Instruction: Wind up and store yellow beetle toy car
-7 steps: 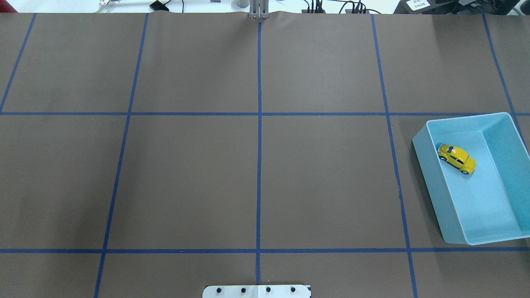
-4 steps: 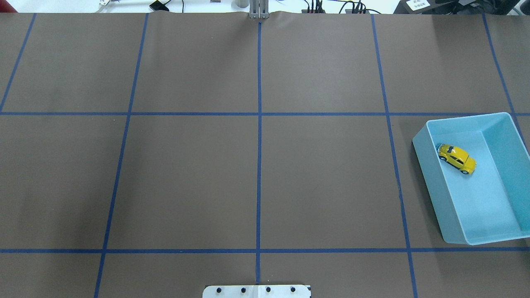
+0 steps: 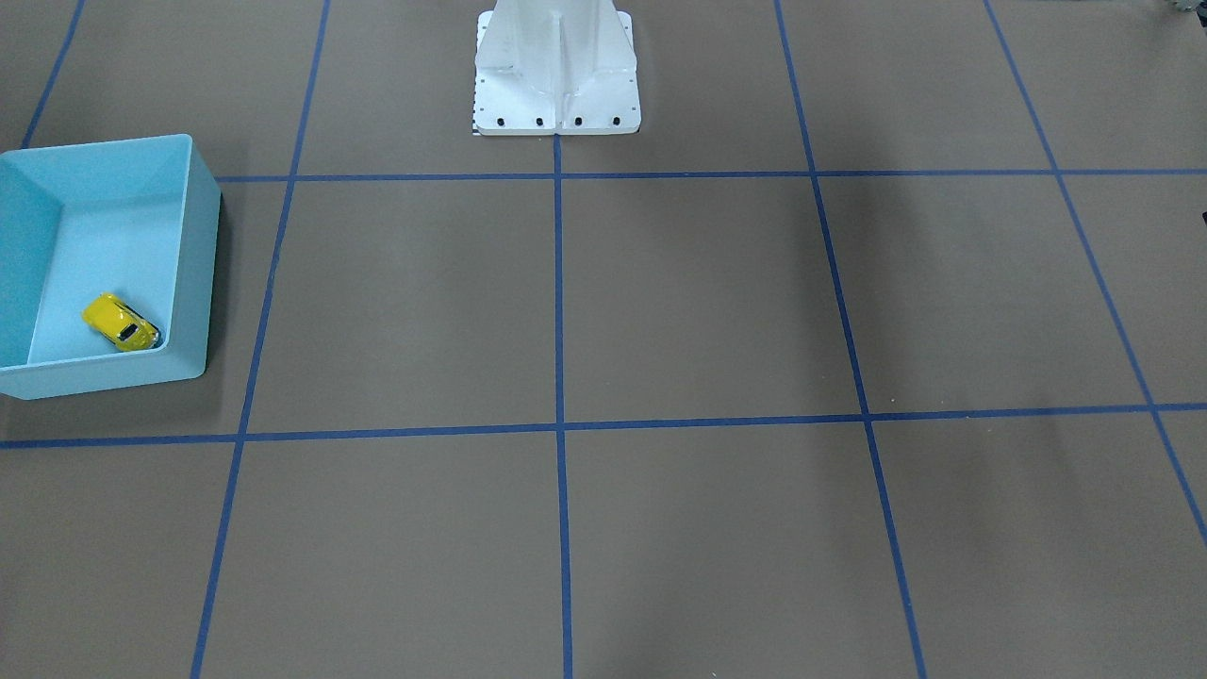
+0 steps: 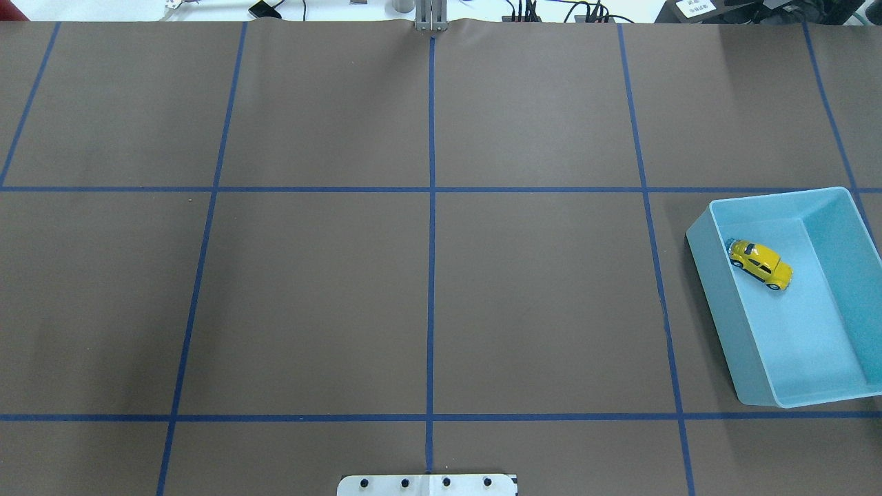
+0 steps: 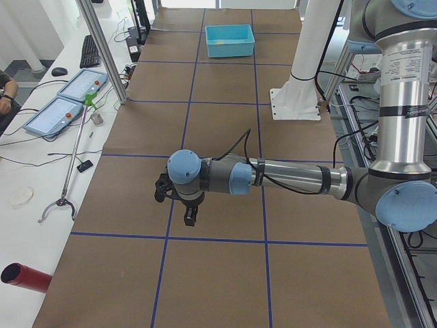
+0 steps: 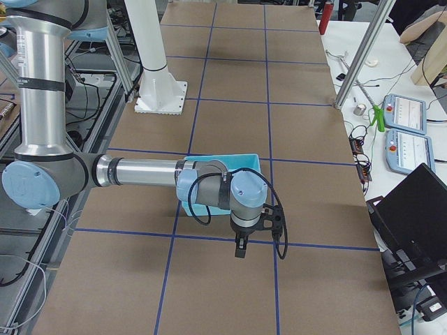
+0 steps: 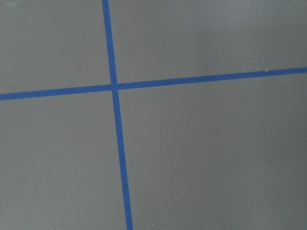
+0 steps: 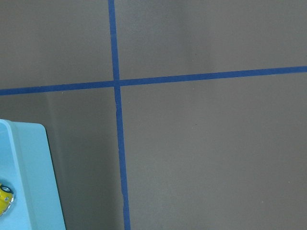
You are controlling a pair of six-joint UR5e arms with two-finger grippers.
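Observation:
The yellow beetle toy car (image 4: 760, 264) stands on its wheels inside the light blue bin (image 4: 716, 303), near its far left corner. It also shows in the front-facing view (image 3: 120, 322) and at the edge of the right wrist view (image 8: 5, 200). My right gripper (image 6: 242, 235) hangs above the table beside the bin (image 6: 241, 159), apart from the car. My left gripper (image 5: 174, 208) hangs over the middle stretch of the table, far from the bin (image 5: 229, 39). Both grippers show only in the side views, so I cannot tell whether they are open or shut.
The brown table mat carries a grid of blue tape lines (image 4: 431, 207). The robot's white base (image 3: 556, 66) stands at the table's middle edge. Control pendants (image 5: 65, 102), a reaching tool and a red cylinder (image 5: 24, 277) lie on the side bench.

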